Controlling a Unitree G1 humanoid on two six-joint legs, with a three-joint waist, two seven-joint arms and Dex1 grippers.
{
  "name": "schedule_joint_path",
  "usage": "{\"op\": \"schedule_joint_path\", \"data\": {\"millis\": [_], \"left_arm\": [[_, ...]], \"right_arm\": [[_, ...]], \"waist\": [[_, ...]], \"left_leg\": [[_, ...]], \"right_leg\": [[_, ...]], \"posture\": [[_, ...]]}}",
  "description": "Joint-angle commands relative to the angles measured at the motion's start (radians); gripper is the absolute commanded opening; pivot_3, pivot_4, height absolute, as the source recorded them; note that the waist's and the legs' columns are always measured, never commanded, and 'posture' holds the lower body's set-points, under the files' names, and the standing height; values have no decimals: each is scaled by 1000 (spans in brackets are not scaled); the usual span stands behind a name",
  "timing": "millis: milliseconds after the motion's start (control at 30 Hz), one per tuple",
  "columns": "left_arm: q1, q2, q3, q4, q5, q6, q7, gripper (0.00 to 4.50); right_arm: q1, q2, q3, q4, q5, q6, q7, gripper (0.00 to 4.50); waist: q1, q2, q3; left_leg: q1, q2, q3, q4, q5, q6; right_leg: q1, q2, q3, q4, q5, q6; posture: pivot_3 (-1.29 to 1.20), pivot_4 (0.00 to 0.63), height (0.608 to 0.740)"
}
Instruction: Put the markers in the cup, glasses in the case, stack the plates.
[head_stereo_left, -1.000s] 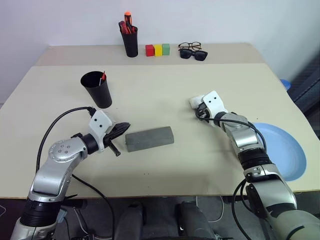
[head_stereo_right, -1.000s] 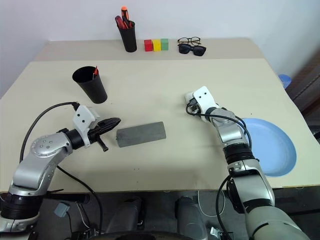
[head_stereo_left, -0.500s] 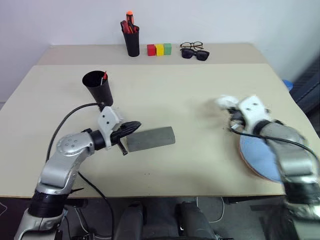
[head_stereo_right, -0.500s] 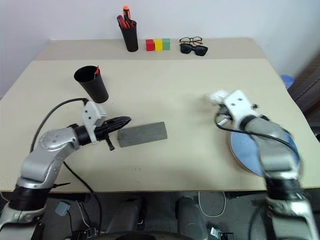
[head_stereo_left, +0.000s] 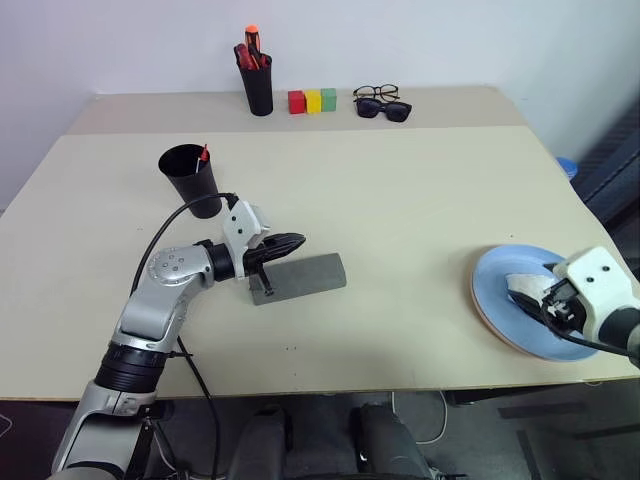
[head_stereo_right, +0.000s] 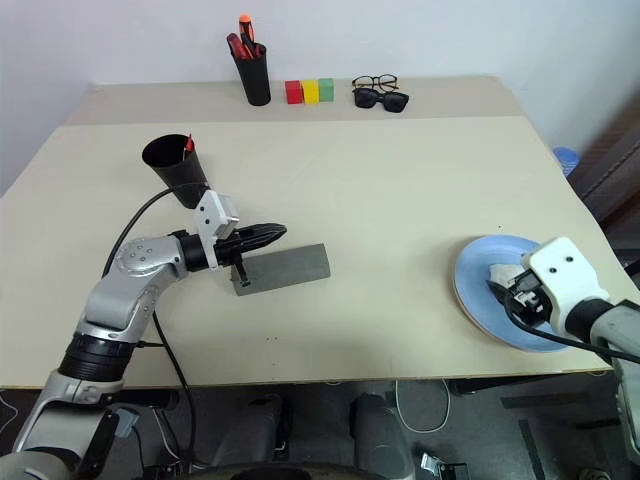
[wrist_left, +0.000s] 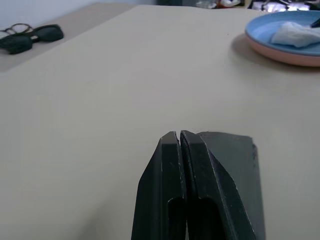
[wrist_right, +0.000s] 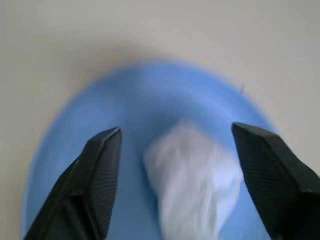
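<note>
Beige matte tabletop (head_stereo_left: 400, 200) with a raised back ledge, so everything should slide pretty easily on it.

Biggest thing is the plates: light blue plate (head_stereo_left: 525, 300) is sitting on the salmon pink plate (wrist_left: 290, 56) near the right front edge, so they look stacked. Shallow, rigid plastic, light and slick; I'd grab the rim. A crumpled white wad (wrist_right: 192, 182), soft-looking, lies in the blue one, and the right gripper (wrist_right: 175, 185) hovers over it with its fingers spread wide, holding nothing.

Next, the grey case (head_stereo_left: 300, 277), left of centre, lid down. Flat, stiff, slightly textured shell. I'd guess the hinged lid needs prying at the long edge. The left gripper (head_stereo_left: 285, 243) sits over its left end with its fingers pressed together and empty.

The black cup (head_stereo_left: 192, 180), tapered and matte, stands just behind that, with a red-tipped marker (head_stereo_left: 203, 155) poking out. Probably tips easily.

The wire-rimmed glasses (head_stereo_left: 378, 92) are way back on the ledge, touching black sunglasses (head_stereo_left: 386, 108). Thin and fragile, so I'd pinch the bridge or a temple, not the lenses.
</note>
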Motion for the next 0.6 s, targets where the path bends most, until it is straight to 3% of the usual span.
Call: {"op": "schedule_joint_path", "data": {"millis": [33,300,467,600], "left_arm": [[52,45,128,-32,-26,9,52,14],[272,125,430,-49,-23,16,213,14],[435,82,560,-170,-27,22,318,14],[518,47,570,-263,-26,37,360,14]], "right_arm": [[-159,40,-4,36,120,15,-16,3284],[-380,110,187,253,189,-113,85,3284],[-459,111,303,398,169,-159,153,3284],[-531,123,367,497,147,-219,186,3284]], "waist": [[-1,0,0],[13,-1,0],[12,-1,0],[11,-1,0]], "left_leg": [[0,0,0,0,0,0],[-1,2,-1,-1,0,0],[-2,0,-1,0,0,0],[-2,1,-1,-1,0,0]], "right_leg": [[0,0,0,0,0,0],[-1,-2,-1,-1,0,0],[0,-6,-2,-2,0,0],[-1,-5,-2,-1,0,0]], "posture": [[0,150,740],[0,150,740],[0,150,740],[0,150,740]]}}
